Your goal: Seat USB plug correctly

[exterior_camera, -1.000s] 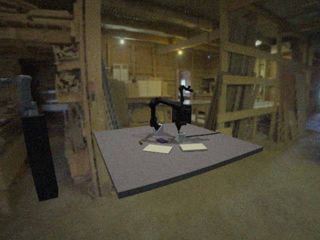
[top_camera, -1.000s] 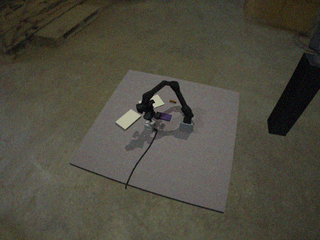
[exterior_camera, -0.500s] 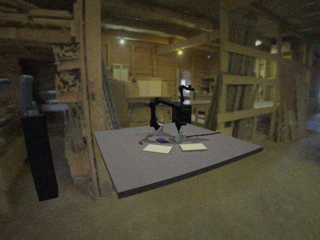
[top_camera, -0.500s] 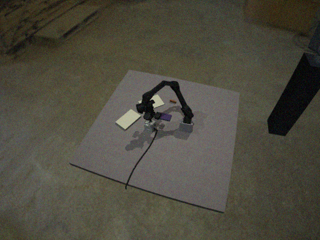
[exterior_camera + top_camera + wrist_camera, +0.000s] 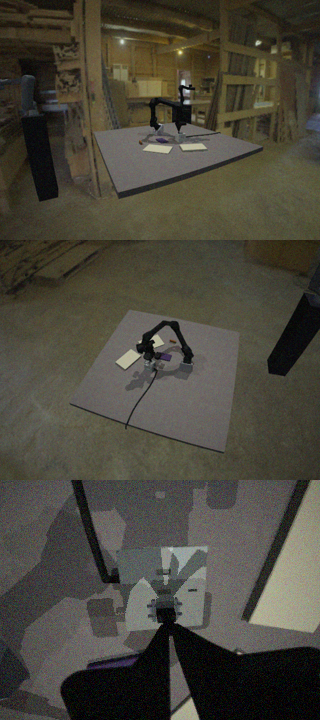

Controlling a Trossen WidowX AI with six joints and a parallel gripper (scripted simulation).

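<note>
USB plug (image 5: 165, 611) sits on top of the power cube (image 5: 187, 575), right at the tips of the fingers — we see this only from the wrist, where the two dark fingers close narrowly on the plug. From the top we see what the wrist crops: the cube's black cable (image 5: 140, 398) trailing to the desk (image 5: 191, 405) edge, and two cream pads flanking the arm.

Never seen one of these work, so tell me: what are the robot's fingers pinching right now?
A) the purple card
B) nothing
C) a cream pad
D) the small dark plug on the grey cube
D: in the wrist view the gripper is shut on the USB plug over the power cube.
</note>
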